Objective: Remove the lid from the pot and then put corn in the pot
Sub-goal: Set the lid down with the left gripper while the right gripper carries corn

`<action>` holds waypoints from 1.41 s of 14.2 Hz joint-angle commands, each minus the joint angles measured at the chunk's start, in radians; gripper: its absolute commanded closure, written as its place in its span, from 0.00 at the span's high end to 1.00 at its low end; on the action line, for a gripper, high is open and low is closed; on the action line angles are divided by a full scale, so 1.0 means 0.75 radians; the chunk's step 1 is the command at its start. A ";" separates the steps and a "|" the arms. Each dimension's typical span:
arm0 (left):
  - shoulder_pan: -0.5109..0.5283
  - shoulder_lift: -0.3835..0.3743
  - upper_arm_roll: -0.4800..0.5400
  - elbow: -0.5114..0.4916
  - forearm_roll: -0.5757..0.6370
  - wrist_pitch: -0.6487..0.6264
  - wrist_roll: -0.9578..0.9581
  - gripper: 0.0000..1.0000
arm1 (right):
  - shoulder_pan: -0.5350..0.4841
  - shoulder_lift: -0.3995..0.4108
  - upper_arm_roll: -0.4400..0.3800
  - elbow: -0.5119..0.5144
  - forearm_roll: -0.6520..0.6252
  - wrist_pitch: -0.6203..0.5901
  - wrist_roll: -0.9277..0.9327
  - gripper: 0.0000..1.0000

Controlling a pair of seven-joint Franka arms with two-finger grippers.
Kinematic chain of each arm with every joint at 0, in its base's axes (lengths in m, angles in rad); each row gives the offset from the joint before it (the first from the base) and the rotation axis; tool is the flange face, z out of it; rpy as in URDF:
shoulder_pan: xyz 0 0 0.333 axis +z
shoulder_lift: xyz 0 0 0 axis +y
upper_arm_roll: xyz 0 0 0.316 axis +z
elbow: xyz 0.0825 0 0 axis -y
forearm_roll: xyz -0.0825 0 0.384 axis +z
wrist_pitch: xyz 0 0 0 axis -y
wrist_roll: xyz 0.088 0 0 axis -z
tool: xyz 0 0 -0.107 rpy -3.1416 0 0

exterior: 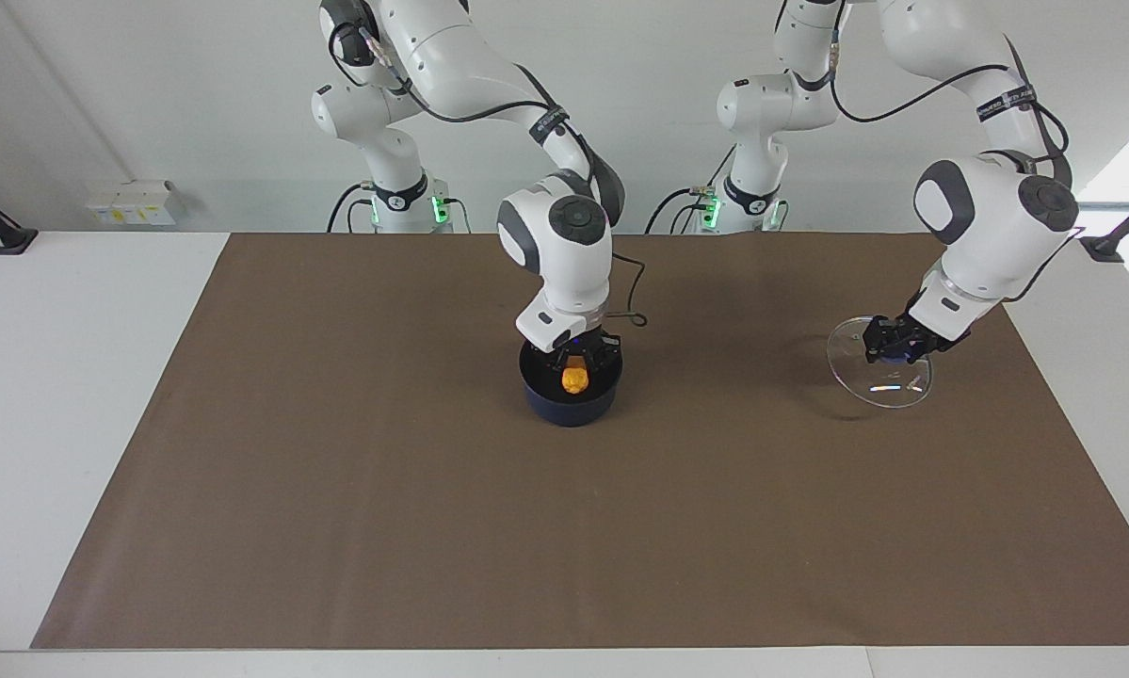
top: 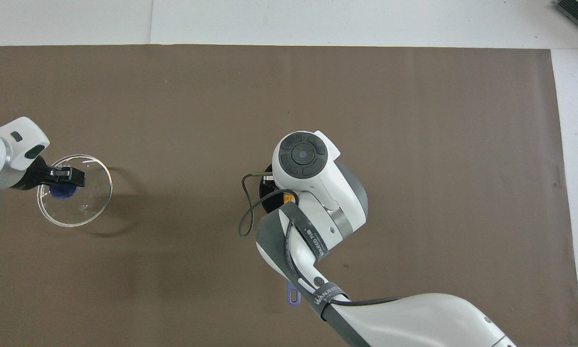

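Note:
The dark blue pot [exterior: 569, 407] stands open at the middle of the brown mat. My right gripper [exterior: 577, 367] reaches down inside its rim, shut on the orange-yellow corn [exterior: 575, 379], which hangs within the pot's black inside. From overhead the right arm covers the pot; only a dark sliver of the pot [top: 265, 205], a bit of corn [top: 289, 197] and the handle's end [top: 293, 296] show. At the left arm's end of the mat, my left gripper [exterior: 894, 352] is shut on the blue knob of the clear lid [exterior: 889, 384], which hangs tilted, low over the mat. Overhead, the left gripper [top: 69, 182] lies over the lid [top: 88, 202].
The brown mat [exterior: 338, 471] covers most of the white table. A black cable loop [top: 244, 217] hangs from the right wrist beside the pot. A small white box [exterior: 136, 202] sits by the wall at the right arm's end.

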 commanded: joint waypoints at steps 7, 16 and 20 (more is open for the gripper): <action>0.069 -0.099 -0.011 -0.334 -0.020 0.341 0.137 0.00 | -0.011 0.041 0.000 -0.016 0.017 0.094 -0.018 0.00; 0.079 -0.063 -0.011 -0.282 -0.020 0.354 0.155 1.00 | -0.017 0.039 0.000 -0.014 0.019 0.091 -0.063 1.00; 0.057 -0.030 -0.016 -0.032 -0.012 0.064 0.143 1.00 | -0.015 -0.022 -0.002 0.011 0.021 0.038 -0.036 1.00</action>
